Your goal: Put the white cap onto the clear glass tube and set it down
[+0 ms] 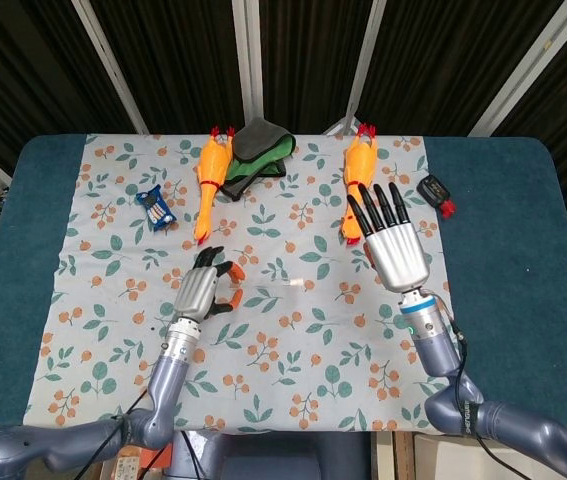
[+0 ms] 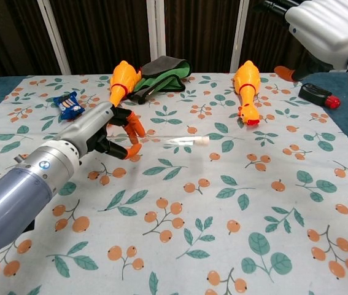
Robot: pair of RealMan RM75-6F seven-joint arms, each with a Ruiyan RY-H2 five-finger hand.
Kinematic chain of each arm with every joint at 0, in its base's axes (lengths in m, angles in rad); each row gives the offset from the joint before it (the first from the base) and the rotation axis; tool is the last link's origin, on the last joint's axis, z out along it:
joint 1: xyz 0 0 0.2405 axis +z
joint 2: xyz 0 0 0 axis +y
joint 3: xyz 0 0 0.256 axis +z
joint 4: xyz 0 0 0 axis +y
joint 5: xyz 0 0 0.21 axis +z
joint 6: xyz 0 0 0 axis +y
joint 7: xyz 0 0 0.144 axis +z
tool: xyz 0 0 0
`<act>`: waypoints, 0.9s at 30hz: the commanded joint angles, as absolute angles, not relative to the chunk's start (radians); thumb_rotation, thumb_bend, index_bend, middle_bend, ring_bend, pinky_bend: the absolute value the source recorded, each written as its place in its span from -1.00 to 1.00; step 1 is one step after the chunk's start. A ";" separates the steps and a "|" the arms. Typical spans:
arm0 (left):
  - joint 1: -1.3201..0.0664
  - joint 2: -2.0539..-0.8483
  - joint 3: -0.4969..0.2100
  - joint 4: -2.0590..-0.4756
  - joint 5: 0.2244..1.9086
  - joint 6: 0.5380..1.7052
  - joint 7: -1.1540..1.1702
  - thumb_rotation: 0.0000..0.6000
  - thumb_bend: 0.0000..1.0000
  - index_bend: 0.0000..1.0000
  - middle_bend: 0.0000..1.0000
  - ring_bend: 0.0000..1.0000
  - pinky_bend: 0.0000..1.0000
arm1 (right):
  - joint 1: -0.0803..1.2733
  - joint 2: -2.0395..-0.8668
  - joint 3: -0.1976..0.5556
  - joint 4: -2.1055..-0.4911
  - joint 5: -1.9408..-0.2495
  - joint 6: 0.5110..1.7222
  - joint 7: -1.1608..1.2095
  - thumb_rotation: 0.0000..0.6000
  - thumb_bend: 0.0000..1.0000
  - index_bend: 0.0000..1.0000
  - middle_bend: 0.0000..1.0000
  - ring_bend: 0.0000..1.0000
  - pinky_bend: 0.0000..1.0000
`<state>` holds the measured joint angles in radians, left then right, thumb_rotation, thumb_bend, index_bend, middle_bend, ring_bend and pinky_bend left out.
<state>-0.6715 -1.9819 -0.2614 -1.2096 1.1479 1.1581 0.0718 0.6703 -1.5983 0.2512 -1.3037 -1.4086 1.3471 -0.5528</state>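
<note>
The clear glass tube [image 2: 170, 141] is held just above the floral cloth with the white cap [image 2: 204, 141] on its right end; in the head view the tube [image 1: 268, 288] is faint and the cap [image 1: 298, 284] shows as a small white spot. My left hand [image 1: 203, 288] hovers low at the tube's bare end, its orange-tipped fingers [image 2: 131, 130] holding it. My right hand [image 1: 395, 243] is raised to the right of the tube, fingers straight and spread, empty; in the chest view the right hand [image 2: 327, 27] sits at the top right.
Two orange rubber chickens [image 1: 210, 185] [image 1: 359, 170] and a grey-green pouch [image 1: 258, 145] lie along the back of the cloth. A blue packet [image 1: 155, 207] sits at the left. A black-and-red object [image 1: 435, 192] rests on the blue table at the right.
</note>
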 commanded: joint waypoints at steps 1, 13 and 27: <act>-0.664 -1.968 -0.245 -1.205 1.156 1.142 0.083 1.00 0.46 0.22 0.25 -0.81 -1.00 | 0.668 -1.592 0.254 -1.317 -1.406 1.348 -0.558 1.00 -0.22 -0.90 -0.88 -1.00 -0.95; -0.637 -1.921 -0.236 -1.243 1.108 1.106 0.173 1.00 -0.08 -0.02 -0.13 -0.83 -1.00 | 0.651 -1.568 0.249 -1.382 -1.403 1.354 -0.572 1.00 -0.22 -0.90 -0.88 -1.00 -0.95; -0.597 -1.769 -0.260 -1.444 1.081 1.164 0.294 1.00 -0.50 -0.58 -0.64 -1.00 -1.00 | 0.576 -1.510 0.221 -1.498 -1.382 1.391 -0.554 1.00 -0.25 -0.92 -0.88 -1.00 -0.97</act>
<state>-0.6098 -1.7975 -0.2606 -1.4119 1.0718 1.1404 0.2773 0.5960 -1.5249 0.2317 -1.4755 -1.3847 1.3773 -0.5666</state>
